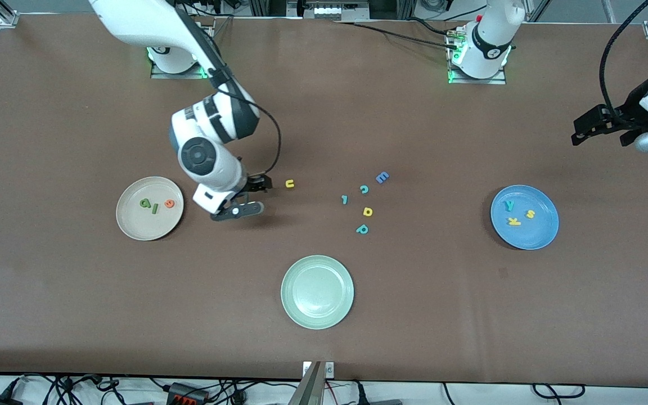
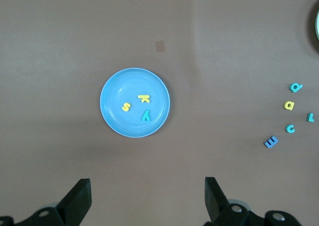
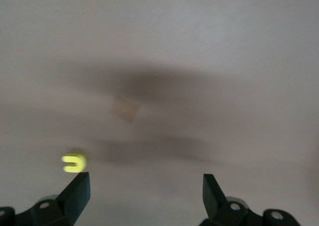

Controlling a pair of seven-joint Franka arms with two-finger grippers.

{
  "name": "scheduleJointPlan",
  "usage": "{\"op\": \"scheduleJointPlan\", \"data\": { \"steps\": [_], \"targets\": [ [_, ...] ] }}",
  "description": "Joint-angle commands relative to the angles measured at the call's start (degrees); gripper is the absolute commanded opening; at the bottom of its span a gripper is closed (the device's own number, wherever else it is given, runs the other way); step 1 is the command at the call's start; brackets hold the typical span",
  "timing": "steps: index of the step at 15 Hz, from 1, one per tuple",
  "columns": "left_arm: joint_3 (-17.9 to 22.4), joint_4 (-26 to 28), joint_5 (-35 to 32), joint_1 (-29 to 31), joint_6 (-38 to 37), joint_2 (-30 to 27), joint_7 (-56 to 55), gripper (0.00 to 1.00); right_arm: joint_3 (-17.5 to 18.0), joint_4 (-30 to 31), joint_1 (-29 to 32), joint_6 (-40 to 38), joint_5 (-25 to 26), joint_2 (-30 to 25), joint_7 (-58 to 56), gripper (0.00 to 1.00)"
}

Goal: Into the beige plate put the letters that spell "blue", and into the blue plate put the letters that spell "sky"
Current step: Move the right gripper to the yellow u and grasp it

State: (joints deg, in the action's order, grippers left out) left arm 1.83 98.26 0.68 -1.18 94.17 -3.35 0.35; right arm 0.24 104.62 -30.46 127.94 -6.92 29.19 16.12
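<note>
Black fingers spread wide, yellow "u" on bare table

Black fingers of the right gripper [image 1: 243, 198] stand wide apart and hold nothing, low over the brown table [image 1: 414, 315] between the beige plate [image 1: 133, 225] and the yellow "u" [image 1: 289, 183]. In the right wrist view the "u" [image 3: 74, 163] lies on the table just beside one fingertip [image 3: 79, 186], apart from it. On the front view's clock face, the "u" sits at about two o'clock from this gripper and the beige plate at about nine.

Three letters lie in that plate: the green "b" [image 1: 145, 203], the dark green "l" [image 1: 155, 208] and the orange "e" [image 1: 169, 203], close together in a row.

Toward the left arm's end of the table from the "u" is a loose cluster: a small teal letter [image 1: 345, 199], the teal "c" [image 1: 364, 189], the larger blue "E" [image 1: 382, 178], the yellow "d" [image 1: 367, 211] and the teal "p" [image 1: 362, 229]. At six o'clock from this cluster, nearer the front camera, the pale green plate [image 1: 301, 315] lies with nothing in it.

Out toward three o'clock, the blue plate [image 1: 546, 236] holds the teal "y" [image 1: 508, 205], the yellow "k" [image 1: 513, 221] and the yellow "s" [image 1: 530, 214].

Raised high over the table past that plate, the left gripper [image 2: 148, 198] waits, fingers wide apart and holding nothing; its wrist view looks down on the blue plate.
</note>
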Motion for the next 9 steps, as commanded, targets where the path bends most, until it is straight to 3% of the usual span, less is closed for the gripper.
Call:
{"op": "scheduleJointPlan", "data": {
  "steps": [1,6,9],
  "targets": [
    [-0.87,-1.32,-1.2,0.74,-1.36,0.54,0.09,1.0,-0.51,-0.38,-3.89,2.48,-1.16,1.48,5.57,1.0],
    [-0.87,-1.32,-1.2,0.66,-1.89,0.62,0.09,1.0,-0.51,-0.29,-8.56,7.32,-1.16,4.74,13.32,0.99],
    [-0.87,-1.32,-1.2,0.39,-1.98,0.8,0.0,1.0,-0.51,-0.38,-9.88,7.41,-1.07,5.35,14.91,0.88]
  ]
}}
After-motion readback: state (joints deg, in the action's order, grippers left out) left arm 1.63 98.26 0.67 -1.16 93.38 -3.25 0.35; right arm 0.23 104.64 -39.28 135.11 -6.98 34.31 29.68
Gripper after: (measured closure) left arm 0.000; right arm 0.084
